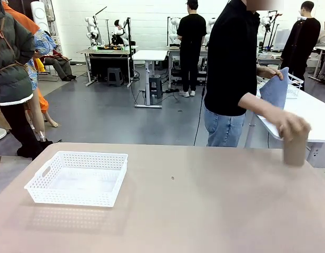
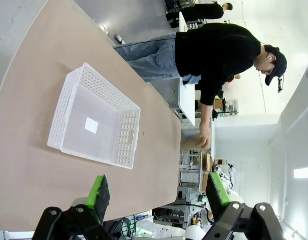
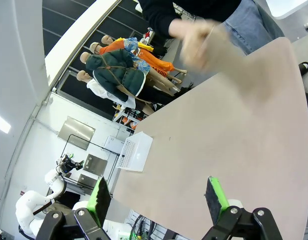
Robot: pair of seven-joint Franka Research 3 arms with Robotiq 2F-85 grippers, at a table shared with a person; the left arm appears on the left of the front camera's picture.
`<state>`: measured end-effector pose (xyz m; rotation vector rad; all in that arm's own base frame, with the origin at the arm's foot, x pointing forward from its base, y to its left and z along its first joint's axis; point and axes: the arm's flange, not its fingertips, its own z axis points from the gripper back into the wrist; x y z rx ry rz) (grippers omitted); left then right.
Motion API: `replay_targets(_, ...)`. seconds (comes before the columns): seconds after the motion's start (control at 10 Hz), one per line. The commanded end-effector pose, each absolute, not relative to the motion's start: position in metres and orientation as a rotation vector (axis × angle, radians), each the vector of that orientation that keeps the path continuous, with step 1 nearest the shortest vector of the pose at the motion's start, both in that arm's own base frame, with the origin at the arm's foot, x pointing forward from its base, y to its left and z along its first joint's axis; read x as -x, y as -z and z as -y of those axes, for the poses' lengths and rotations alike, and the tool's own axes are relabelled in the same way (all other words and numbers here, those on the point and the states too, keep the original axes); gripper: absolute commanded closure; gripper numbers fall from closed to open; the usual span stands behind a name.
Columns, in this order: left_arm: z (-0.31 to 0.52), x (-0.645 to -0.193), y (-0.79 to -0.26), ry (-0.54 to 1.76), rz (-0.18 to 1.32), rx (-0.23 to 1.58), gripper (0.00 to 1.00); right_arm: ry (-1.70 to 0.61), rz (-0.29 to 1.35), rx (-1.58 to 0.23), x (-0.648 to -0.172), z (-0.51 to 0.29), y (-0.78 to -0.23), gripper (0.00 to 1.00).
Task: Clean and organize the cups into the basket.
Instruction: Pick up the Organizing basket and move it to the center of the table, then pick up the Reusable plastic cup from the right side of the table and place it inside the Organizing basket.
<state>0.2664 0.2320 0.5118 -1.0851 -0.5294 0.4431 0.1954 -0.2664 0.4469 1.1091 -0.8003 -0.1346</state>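
The tan cup (image 1: 295, 150) is gripped, blurred, by a person's hand (image 1: 292, 125), well to the right of the basket (image 1: 72, 196) on the table (image 1: 204, 211). The left claw (image 2: 157, 192) and right claw (image 3: 158, 197) are spread wide, holding nothing. A grab made while the hand is moving could tip the cup.

A: What stands at the far side of the table (image 1: 204, 211)?
B: A person (image 1: 233, 63) in a black top and blue jeans, at its far right, with a blue-grey cloth (image 1: 275, 89) just beside them.
A: And behind?
B: A white side table (image 1: 315, 113) on the right carries what looks like a wire basket (image 1: 295, 84), partly hidden. Farther off, across the grey floor (image 1: 109, 113), stand a dark stool (image 1: 116, 76) and a second person (image 1: 191, 37) in black.
A: Anything on the tan top?
B: One small dark speck (image 1: 173, 178), near the middle.
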Motion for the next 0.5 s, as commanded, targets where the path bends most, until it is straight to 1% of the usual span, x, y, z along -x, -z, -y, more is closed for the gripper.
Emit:
replay_targets(0.0,-0.2329,-0.2679,-0.5121,-0.425,0.535,1.088,0.00,0.122,0.797,-1.114,-0.1954,0.2673,-0.4473,0.00)
replay_targets(0.4,-0.2329,-0.2679,-0.5121,-0.425,0.535,1.088,0.00,0.122,0.797,-1.114,-0.1954,0.2673,-0.4473,0.00)
